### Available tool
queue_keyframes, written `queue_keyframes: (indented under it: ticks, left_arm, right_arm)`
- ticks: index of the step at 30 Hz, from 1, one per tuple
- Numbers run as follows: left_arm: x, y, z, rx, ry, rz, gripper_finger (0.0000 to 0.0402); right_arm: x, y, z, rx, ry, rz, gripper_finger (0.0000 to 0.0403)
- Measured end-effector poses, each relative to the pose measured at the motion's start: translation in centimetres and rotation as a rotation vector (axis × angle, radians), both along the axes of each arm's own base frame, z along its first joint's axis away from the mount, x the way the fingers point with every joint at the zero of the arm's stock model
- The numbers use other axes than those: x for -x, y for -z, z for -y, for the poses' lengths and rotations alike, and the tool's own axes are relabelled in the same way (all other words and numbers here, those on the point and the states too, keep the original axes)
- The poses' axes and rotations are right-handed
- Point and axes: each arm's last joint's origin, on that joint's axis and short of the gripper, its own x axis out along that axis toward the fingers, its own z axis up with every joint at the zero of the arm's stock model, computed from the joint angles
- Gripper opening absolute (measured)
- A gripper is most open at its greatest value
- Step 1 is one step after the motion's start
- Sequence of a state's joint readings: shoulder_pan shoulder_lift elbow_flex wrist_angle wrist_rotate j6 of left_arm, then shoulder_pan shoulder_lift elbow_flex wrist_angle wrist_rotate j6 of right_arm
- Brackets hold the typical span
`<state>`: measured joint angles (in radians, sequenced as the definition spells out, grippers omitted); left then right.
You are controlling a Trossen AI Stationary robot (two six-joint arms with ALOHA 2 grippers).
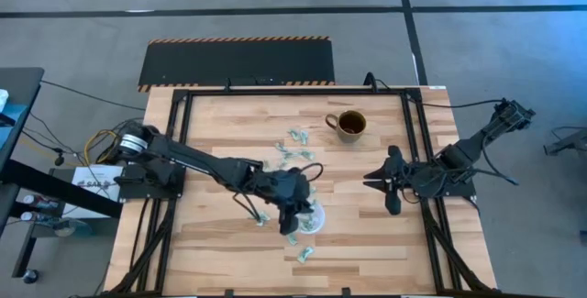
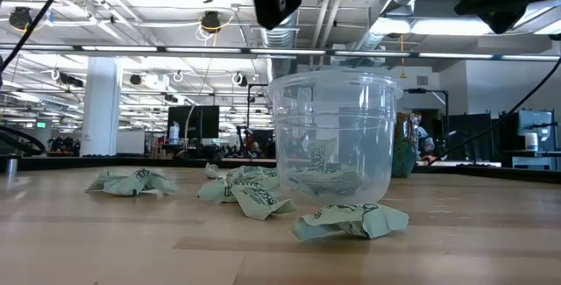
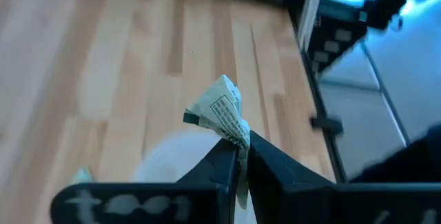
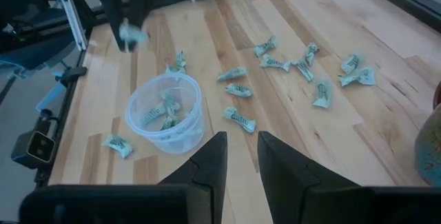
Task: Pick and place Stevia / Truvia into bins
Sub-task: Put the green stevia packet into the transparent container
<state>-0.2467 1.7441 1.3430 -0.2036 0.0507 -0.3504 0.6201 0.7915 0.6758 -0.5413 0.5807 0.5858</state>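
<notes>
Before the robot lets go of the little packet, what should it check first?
1. Left gripper jaws shut on a sachet: ok.
2. Sachet directly above the cup: cannot tell; it hangs near the rim.
3. Cup upright with its mouth open: ok.
4. Room left in the cup: ok, only a few sachets inside.
5. Right gripper clear of the cup: ok, waiting apart with jaws open.

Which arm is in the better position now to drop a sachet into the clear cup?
The left. Its claw is shut on a sachet and hangs above the cup. The right claw waits empty and open to the side, away from the cup.
</notes>
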Motion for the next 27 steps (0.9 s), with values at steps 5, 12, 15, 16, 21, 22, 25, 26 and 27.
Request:
queue_keyframes:
  ticks: [5, 12, 15, 16, 21, 22, 25, 26, 27]
  left_arm:
    - [-0.5, 0.6, 0.4, 0.045, 0.062, -0.023, 0.0016]
    - [-0.4, 0.7, 0.4, 0.052, 0.077, -0.046, 0.0055]
    - [-0.2, 0.9, 0.3, 0.039, 0.067, -0.074, 0.0085]
    - [-0.2, 0.9, 0.3, 0.036, 0.062, -0.076, 0.0095]
    - [-0.2, 1.0, 0.2, 0.032, 0.050, -0.083, 0.0139]
    - [-0.2, 1.0, 0.2, 0.031, 0.049, -0.085, 0.0146]
    - [0.1, 1.3, 0.1, 0.028, 0.044, -0.123, 0.0161]
    - [0.2, 1.4, 0.1, 0.034, 0.034, -0.151, 0.0163]
    - [0.5, 1.6, 0.0, 0.042, 0.018, -0.191, 0.0165]
  right_arm:
    - [0.0, 0.0, 0.0, -0.004, 0.004, -0.003, 0.0074]
    - [0.0, 0.0, 0.0, -0.003, 0.004, -0.004, 0.0074]
    - [0.0, 0.0, 0.0, -0.004, 0.004, -0.004, 0.0074]
    - [0.0, 0.0, 0.0, -0.004, 0.004, -0.004, 0.0074]
    - [0.0, 0.0, 0.0, -0.004, 0.004, -0.004, 0.0074]
    - [0.0, 0.0, 0.0, -0.004, 0.004, -0.004, 0.0074]
    - [0.0, 0.0, 0.0, -0.004, 0.004, -0.004, 0.0074]
    - [0.0, 0.0, 0.0, -0.004, 0.004, -0.004, 0.0074]
    - [0.0, 0.0, 0.0, -0.004, 0.004, -0.004, 0.0074]
